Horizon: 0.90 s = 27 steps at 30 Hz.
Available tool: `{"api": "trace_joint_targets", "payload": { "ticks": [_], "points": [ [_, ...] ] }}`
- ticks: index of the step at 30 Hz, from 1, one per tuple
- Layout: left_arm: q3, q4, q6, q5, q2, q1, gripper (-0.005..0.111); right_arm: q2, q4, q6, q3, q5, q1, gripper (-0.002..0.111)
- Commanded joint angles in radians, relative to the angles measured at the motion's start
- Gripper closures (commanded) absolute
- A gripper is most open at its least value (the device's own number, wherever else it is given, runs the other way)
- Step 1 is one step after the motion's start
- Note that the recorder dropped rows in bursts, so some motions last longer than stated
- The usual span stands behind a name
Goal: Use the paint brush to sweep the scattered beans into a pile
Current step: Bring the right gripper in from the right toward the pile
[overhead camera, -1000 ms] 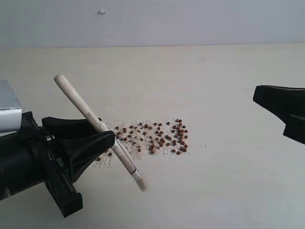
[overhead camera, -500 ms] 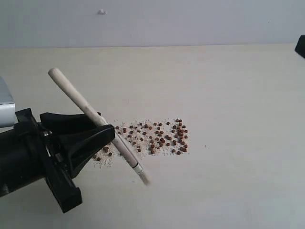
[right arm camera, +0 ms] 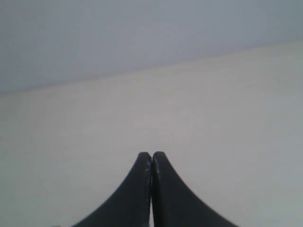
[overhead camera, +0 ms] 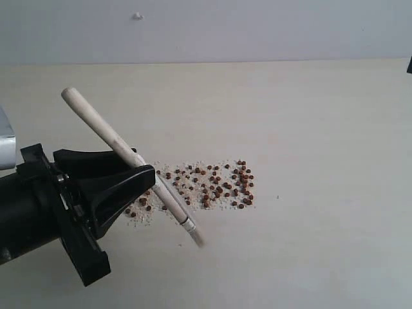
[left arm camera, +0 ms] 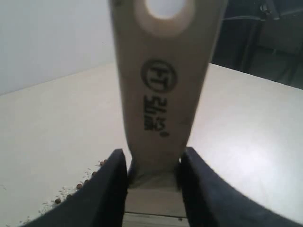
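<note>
Left gripper [overhead camera: 143, 166]: clamped on the paint brush [overhead camera: 103, 129]. The left wrist view shows its two black fingers [left arm camera: 106, 189] pressing the narrow edges of the cream handle, just below the dark stamp [left arm camera: 158, 92].

Paint brush: tilted. The handle end with the hole [left arm camera: 164, 7] is raised on the side away from the beans [overhead camera: 212, 183]. The shaft slants down across the end of the bean patch nearest the left gripper.

Bristles [overhead camera: 195, 238]: blurred, just past the edge of the bean patch. I cannot tell whether they touch the counter [overhead camera: 309, 129].

Beans: lying on the counter in a loose band, mingled with whitish crumbs [overhead camera: 138, 217]. They are thickest at the end far from the brush. A few beans lie on the gripper's side of the brush, close under the black fingers.

Right gripper [right arm camera: 151, 156]: closed, its two fingertips pressed together with nothing between them. It hangs over bare counter, with no beans in its own view.

Counter: pale cream, meeting a grey-blue wall [overhead camera: 257, 29] well behind the beans.
</note>
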Motion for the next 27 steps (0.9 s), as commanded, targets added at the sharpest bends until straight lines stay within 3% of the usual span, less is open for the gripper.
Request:
{"api": "trace_joint_targets", "payload": {
  "ticks": [1,7,17,27],
  "points": [
    [0.005,-0.016,-0.011,-0.014,0.001,0.002,0.107,-0.012,-0.081,0.082,0.048,-0.213,0.001,0.108],
    [0.005,-0.016,-0.011,-0.013,0.001,0.002,0.107,-0.014,-0.079,-0.014,0.104,-0.239,0.001,0.108],
    [0.005,-0.016,-0.011,-0.013,0.001,0.002,0.107,-0.014,-0.130,0.015,0.337,-0.624,0.001,0.108],
    [0.005,-0.037,-0.015,-0.013,0.001,0.002,0.107,-0.012,-0.254,0.164,0.314,-0.682,0.001,0.108]
  ]
}}
